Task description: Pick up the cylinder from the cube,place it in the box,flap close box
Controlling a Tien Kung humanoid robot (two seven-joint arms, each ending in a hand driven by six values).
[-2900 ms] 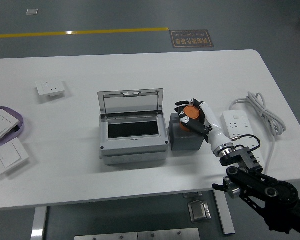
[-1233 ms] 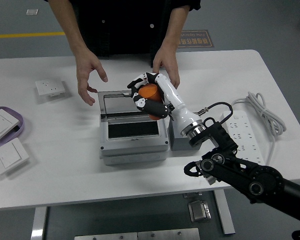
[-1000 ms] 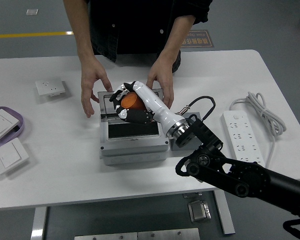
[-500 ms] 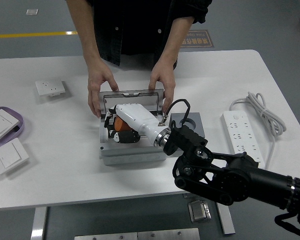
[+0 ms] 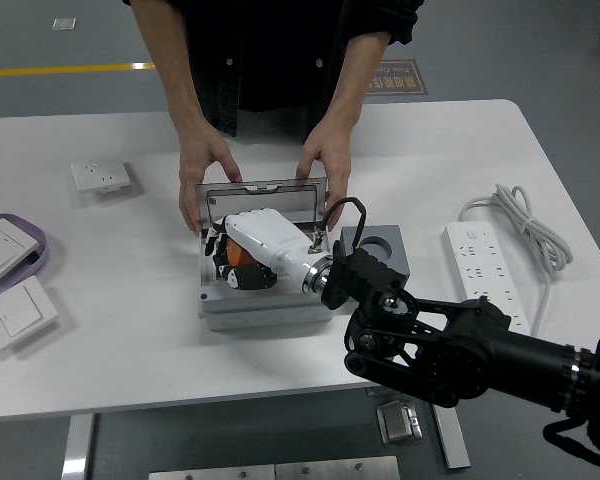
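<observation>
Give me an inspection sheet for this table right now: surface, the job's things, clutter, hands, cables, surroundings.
Surface: white table, bare at the near left.
Job's things: orange cylinder down inside the grey box; box lid upright; grey cube right of the box, its round socket vacant.
Clutter: wall socket; two switches, one on a purple tray; power strip.
Hands: right hand in the box, curled on the cylinder; left not in view. Person's hands hold the lid's sides.
Cables: power strip's white cord, coiled; black cable at the robot's wrist.
Surroundings: grey floor, yellow line.
</observation>
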